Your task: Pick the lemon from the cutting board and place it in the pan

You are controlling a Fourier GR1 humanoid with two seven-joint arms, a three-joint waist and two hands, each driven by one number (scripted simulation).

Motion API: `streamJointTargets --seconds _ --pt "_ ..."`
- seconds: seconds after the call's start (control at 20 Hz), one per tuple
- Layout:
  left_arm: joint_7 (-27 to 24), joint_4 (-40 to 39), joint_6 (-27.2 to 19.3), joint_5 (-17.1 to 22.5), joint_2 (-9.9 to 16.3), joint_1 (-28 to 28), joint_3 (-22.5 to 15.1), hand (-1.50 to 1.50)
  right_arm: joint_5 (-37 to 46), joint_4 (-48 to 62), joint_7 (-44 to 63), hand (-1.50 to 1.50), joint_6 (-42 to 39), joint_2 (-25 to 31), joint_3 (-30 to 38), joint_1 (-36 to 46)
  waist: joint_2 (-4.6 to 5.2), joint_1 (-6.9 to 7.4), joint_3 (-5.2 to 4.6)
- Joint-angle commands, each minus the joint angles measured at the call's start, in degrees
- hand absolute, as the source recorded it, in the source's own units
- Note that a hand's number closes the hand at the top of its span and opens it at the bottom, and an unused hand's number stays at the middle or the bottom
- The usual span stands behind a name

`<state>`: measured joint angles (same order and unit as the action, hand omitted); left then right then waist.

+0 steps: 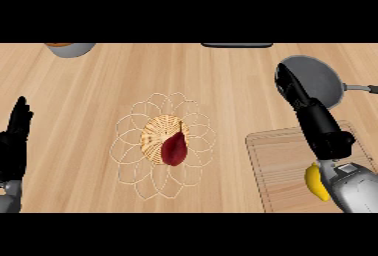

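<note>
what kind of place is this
Likely a kitchen counter: a wooden top bearing a grey pan, a cutting board with a lemon on it, and a wire basket.

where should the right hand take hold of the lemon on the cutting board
Probably across the lemon's narrow middle, coming from above. It lies flat and elongated on the cutting board, so its long sides are free. The right hand and forearm partly hide it.

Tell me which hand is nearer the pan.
Right. The right hand reaches over the pan's left rim, while the left hand rests open at the counter's far left edge.
</note>
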<state>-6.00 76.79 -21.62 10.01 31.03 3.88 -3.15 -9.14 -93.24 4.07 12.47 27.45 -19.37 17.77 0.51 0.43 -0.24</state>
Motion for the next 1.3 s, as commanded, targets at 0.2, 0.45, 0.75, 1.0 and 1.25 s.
streamJointTargets --seconds 0.2,0.45,0.75,1.0,1.25 --pt "4.20 6.66 10.27 1.50 -0.11 3.93 -7.03 0.00 -8.57 16.30 4.88 -1.50 -3.54 6.63 12.50 -7.11 0.31 -2.08 0.58" --pt "8.41 8.86 12.38 2.37 -3.95 4.53 -12.32 0.00 11.33 26.15 2.68 1.50 7.25 15.19 8.25 -14.04 -0.07 -2.62 0.54" --pt "14.05 14.30 14.05 0.25 -4.82 3.54 -13.38 0.00 8.99 26.45 -6.73 -1.50 8.82 8.72 12.07 -22.17 -0.58 -0.67 0.26" --pt "14.62 13.85 13.90 0.90 -5.30 6.16 -12.20 0.00 15.99 19.98 10.54 -1.50 1.12 18.31 4.30 -20.33 -0.57 -0.32 0.12" --pt "14.44 12.33 14.29 -0.33 -6.71 6.57 -13.13 0.00 16.67 16.25 24.29 -1.50 -11.59 24.10 1.19 -14.09 -0.47 0.13 0.11"
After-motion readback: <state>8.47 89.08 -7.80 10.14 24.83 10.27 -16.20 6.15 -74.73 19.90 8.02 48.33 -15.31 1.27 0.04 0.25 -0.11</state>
